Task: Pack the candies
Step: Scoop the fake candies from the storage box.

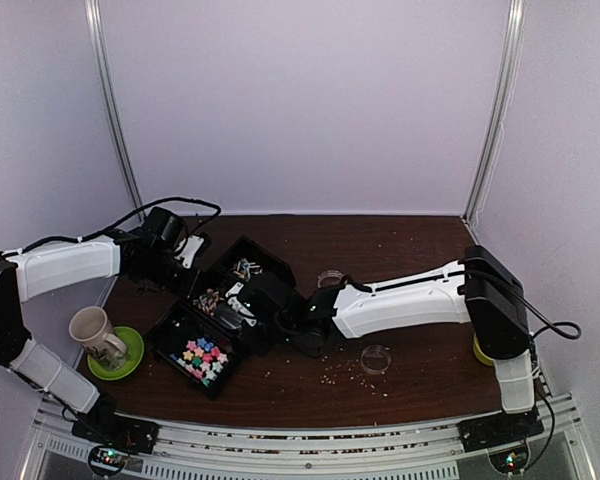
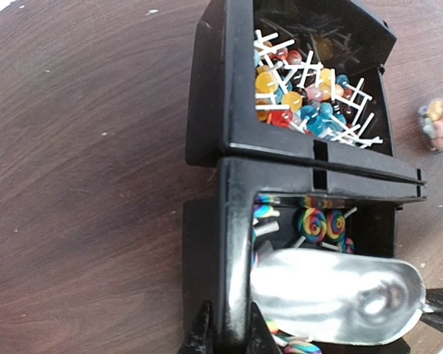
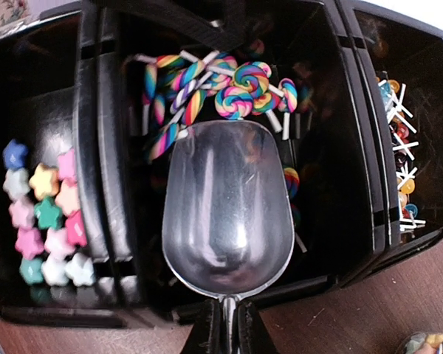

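Handle of the scoop (image 3: 225, 214) is mostly hidden between the fingers of my right hand (image 3: 225, 328), which is clamped on it. Its bowl covers some swirl lollipops (image 3: 236, 92) in the middle bin (image 2: 232, 243). The scoop's long axis runs straight out from my hand, mouth toward those lollipops. My left hand (image 2: 229, 333) pinches that bin's wall. Star candies (image 3: 44, 221) and stick lollipops (image 2: 303, 96) fill the bins either side.

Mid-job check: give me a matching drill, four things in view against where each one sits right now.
Things:
1. star candies
2. swirl lollipops
3. metal scoop
4. mug

Places:
A. on the green saucer
B. in the middle bin, beside the scoop's bowl
C. handle gripped by the right tool
D. in the end bin nearest the mug

Pairs: 1-D, 2-B, 3-C, 4-A
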### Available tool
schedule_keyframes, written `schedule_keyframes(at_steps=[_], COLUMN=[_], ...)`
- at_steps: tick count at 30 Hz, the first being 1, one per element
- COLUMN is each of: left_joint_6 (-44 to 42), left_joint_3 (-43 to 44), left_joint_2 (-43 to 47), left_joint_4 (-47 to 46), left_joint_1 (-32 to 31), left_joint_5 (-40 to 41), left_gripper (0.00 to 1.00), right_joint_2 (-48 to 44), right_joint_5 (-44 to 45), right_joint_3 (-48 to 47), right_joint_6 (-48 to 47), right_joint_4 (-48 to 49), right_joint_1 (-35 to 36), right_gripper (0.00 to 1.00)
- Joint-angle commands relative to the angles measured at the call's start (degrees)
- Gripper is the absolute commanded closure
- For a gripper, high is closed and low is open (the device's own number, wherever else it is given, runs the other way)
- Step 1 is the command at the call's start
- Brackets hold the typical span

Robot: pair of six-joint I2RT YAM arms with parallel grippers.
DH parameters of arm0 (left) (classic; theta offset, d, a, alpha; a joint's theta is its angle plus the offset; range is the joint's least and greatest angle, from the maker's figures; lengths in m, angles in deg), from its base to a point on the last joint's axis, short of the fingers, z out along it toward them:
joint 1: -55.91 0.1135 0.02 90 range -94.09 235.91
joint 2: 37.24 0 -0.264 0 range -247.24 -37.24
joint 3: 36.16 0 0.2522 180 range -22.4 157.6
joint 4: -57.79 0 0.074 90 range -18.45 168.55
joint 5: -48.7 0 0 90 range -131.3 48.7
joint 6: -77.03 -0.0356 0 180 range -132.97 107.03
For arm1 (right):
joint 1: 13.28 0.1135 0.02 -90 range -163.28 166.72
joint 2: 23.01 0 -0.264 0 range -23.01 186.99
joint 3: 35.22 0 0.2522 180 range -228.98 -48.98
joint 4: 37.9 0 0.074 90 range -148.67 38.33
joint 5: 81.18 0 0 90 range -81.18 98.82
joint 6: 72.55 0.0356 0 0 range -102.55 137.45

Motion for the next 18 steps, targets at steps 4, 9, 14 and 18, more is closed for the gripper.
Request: schedule_keyframes(at_steps=[4, 9, 14, 18], left_joint_6=[4.6, 4.6, 4.7, 5.2], left_joint_3=[2.3, 2.3, 2.3, 2.6], left_joint_2=[4.9, 4.8, 4.7, 4.1], left_joint_4=[-11.5, -11.6, -11.3, -9.8], left_joint_1=[-1.7, -1.6, -1.4, -0.6], left_joint_5=[-16.7, -16.7, -15.7, -13.0], left_gripper=[1.00, 1.00, 1.00, 1.00], right_joint_2=[1.3, 1.6, -0.6, -4.2], right_joint_5=[9.2, 6.1, 3.7, 4.6], right_joint_3=[-1.5, -1.3, 3.8, 11.1], right_joint_6=[9.8, 10.3, 5.1, 0.9], right_joint_4=[0.6, 2.1, 8.5, 16.2], right_joint_1=[-1.8, -2.1, -1.9, -1.8], right_gripper=[1.00, 1.00, 1.00, 1.00])
